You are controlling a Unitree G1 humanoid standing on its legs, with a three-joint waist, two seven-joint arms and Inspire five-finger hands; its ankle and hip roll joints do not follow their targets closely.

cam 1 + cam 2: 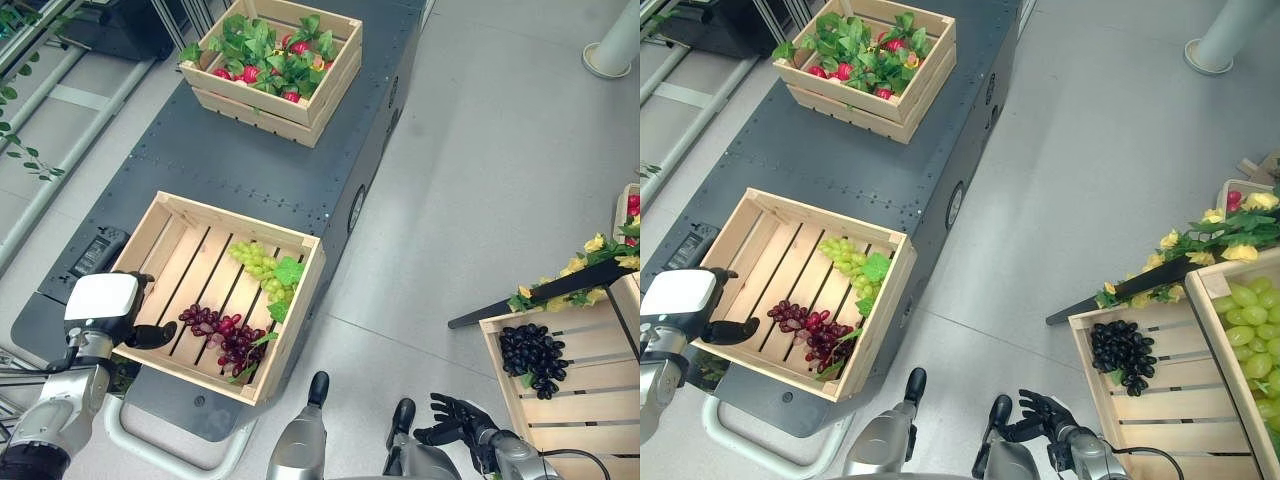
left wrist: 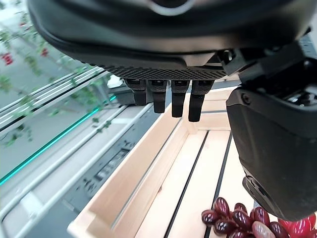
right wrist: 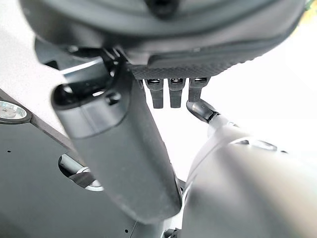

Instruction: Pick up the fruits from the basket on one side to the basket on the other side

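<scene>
Black grapes in full view inside crate

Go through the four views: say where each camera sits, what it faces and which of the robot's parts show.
Left eye: head, looking down at the near crate with red grapes; left robot hand at its edge.
Right eye: same scene, adding the green grapes in the far-right crate; right robot hand low.
Left wrist: along straight fingers into that near crate.
Right wrist: past thumb toward floor.
Shared: red grapes.

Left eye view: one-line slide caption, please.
Open left hand at the slatted wooden crate holding red grapes and green grapes.
</scene>
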